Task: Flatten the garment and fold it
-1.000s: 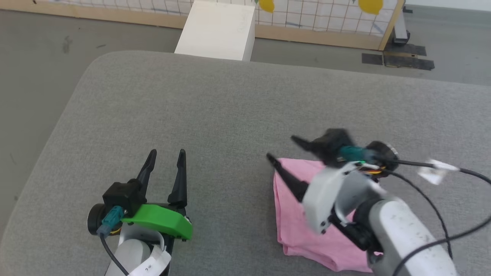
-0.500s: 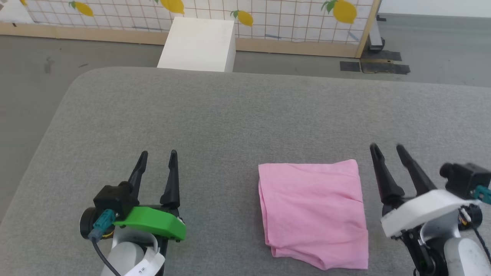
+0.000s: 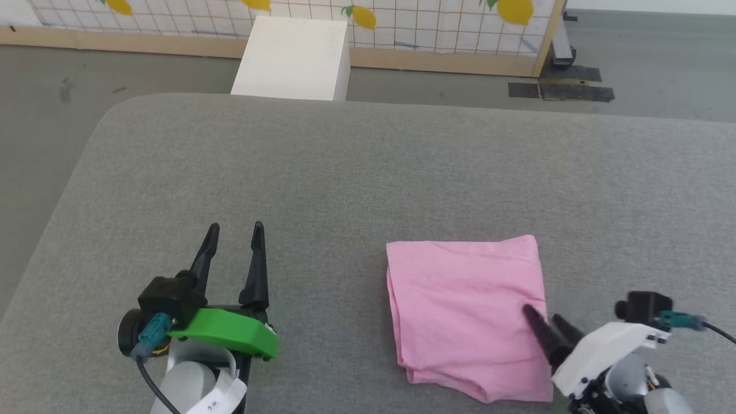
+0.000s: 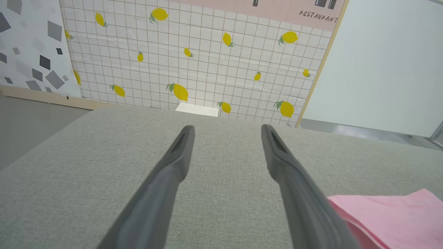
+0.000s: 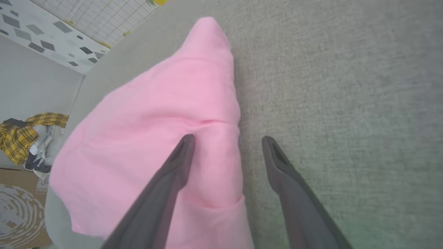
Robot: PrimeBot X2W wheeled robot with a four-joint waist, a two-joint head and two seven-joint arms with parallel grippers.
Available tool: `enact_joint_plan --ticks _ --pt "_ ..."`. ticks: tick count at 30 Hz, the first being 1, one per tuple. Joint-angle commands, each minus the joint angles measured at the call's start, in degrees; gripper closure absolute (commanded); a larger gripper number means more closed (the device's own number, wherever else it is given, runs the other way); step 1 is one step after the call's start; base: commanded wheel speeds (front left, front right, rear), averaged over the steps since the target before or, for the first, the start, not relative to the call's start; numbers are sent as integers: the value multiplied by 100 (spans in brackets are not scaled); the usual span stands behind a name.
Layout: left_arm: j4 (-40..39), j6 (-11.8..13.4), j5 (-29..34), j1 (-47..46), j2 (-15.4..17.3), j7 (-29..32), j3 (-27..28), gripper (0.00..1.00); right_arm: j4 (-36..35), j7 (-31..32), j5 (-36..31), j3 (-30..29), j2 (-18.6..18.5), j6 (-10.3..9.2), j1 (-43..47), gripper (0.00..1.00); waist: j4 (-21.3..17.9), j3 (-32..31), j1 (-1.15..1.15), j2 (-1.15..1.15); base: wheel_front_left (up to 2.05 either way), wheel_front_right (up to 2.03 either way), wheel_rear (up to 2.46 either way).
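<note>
While the garment (image 3: 468, 310) lies as it did half a second ago, a folded pink rectangle on the grey padded surface (image 3: 345, 172) toward 4 o'clock in the head view, your right gripper (image 3: 543, 322) has changed place. Half a second back it stood off the cloth's 3 o'clock edge with its fingers pointing to 12. Now it sits lower, at the garment's 4 o'clock side, fingers aimed toward 10 o'clock. Its jaws are spread wide and hold nothing. In the right wrist view one finger is over the pink fabric and the other over bare grey, straddling the folded edge; you cannot tell whether either one touches.

Your left gripper (image 3: 234, 227) stays at 8 o'clock, well apart from the cloth, spread wide and empty. Beyond the surface at 12 o'clock stand a white box (image 3: 293, 57) and a lemon-print panel (image 3: 437, 23).
</note>
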Motion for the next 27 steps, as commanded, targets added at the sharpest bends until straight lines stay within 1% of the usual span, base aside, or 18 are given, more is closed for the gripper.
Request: enact_joint_plan --ticks 1,6,10,11,12,14,15,18,20,22,24,26,27 --pt "-25 19 -25 33 -12 -22 -18 0 112 99 15 53 14 -8 -178 0 45 48 0 0 0 0 0" --pt "-23 27 -39 15 -12 -22 -67 0 652 457 280 201 14 -8 -423 0 124 96 0 0 0 0 0" --pt "-20 43 -50 9 -12 -22 -101 0 987 785 601 451 14 -8 -566 0 167 102 0 0 0 0 0" --pt "-19 48 -51 11 -12 -22 -102 0 1040 836 607 510 14 -8 -596 9 170 100 0 0 0 0 0" --pt "-19 53 -51 14 -12 -22 -102 0 1074 850 597 529 14 -8 -617 47 169 99 0 0 0 0 0" --pt "-21 66 -53 24 -12 -22 -99 0 1119 859 516 558 15 -8 -659 87 157 97 0 0 0 0 0" --pt "-24 73 -51 33 -12 -22 -91 0 1125 861 451 559 15 -8 -677 100 136 94 0 0 0 0 0" --pt "-36 83 -51 49 -12 -22 -63 0 1040 851 233 545 15 -8 -723 100 49 95 0 0 0 0 0" --pt "-55 89 -46 60 -12 -22 -43 0 902 860 -116 544 15 -8 -773 100 -54 102 0 0 0 0 0" --pt "-79 86 -25 76 -12 -22 -12 0 688 931 -611 567 15 -8 -855 100 -212 124 0 0 0 0 0" --pt "-100 73 7 87 -12 -22 21 0 443 1062 -1276 595 9 -8 -958 100 -407 157 0 0 0 0 0" --pt "-131 60 43 82 -12 -22 53 0 181 1213 -1872 674 -69 -8 -1081 100 -641 219 0 0 0 0 0" --pt "-154 52 62 68 -12 -22 57 0 47 1293 -2167 745 -169 -8 -1157 100 -773 260 0 0 0 0 0"
